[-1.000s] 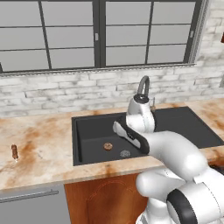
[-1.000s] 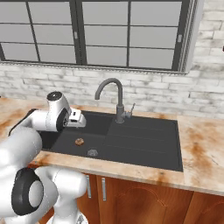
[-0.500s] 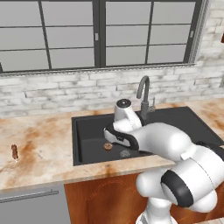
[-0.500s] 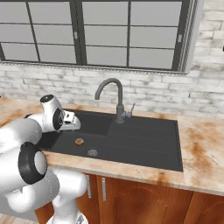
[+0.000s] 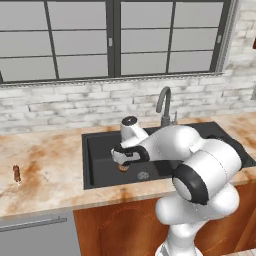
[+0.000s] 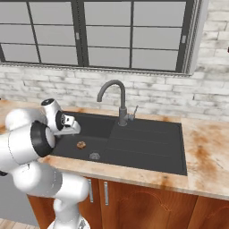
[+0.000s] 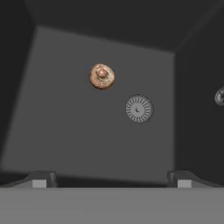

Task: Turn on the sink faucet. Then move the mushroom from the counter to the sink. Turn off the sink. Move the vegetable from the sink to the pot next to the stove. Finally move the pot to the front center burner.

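Glossy white rounded arm [image 5: 200,165], dark grey joint rings, small dark fingertips [image 7: 41,178].

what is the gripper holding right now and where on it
Nothing. The gripper is open above the sink, and the mushroom lies apart from it on the basin floor beside the drain.

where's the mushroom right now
The mushroom lies on the floor of the black sink, in its left part, close beside the round drain, apart from it.
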Motion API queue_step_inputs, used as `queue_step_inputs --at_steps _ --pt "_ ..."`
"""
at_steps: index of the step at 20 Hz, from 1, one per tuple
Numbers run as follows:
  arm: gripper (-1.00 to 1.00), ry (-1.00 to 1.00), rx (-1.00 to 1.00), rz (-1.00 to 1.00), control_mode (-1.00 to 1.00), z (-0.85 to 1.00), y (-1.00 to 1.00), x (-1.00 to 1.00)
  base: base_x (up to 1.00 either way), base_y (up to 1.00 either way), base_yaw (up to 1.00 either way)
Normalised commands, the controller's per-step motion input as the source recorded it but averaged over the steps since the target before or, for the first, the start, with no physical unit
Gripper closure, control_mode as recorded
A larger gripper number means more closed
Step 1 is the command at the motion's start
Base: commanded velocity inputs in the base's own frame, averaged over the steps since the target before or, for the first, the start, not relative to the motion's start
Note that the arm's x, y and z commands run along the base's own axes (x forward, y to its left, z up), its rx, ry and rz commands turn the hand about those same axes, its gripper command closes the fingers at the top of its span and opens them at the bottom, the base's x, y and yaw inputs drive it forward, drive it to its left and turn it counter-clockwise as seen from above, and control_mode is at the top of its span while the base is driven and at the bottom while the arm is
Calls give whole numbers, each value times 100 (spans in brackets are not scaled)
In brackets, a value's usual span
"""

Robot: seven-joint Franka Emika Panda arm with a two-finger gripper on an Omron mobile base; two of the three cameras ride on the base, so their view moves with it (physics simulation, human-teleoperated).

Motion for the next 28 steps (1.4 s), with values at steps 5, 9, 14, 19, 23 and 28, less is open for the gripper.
queue_step_inputs --at_steps 5,9,14,19,23,28 --pt "-100 8 -4 0 -100 -39 4 41 0 0 0" --pt "-100 8 -4 0 -100 -43 5 42 0 0 0" --pt "-100 6 -5 0 -100 -44 7 44 0 0 0" --pt "-100 4 -4 0 -100 -45 4 36 0 0 0" --pt "-100 4 -3 -2 -100 -44 0 33 0 0 0" --pt "-100 0 -3 -2 -100 -45 1 44 0 0 0"
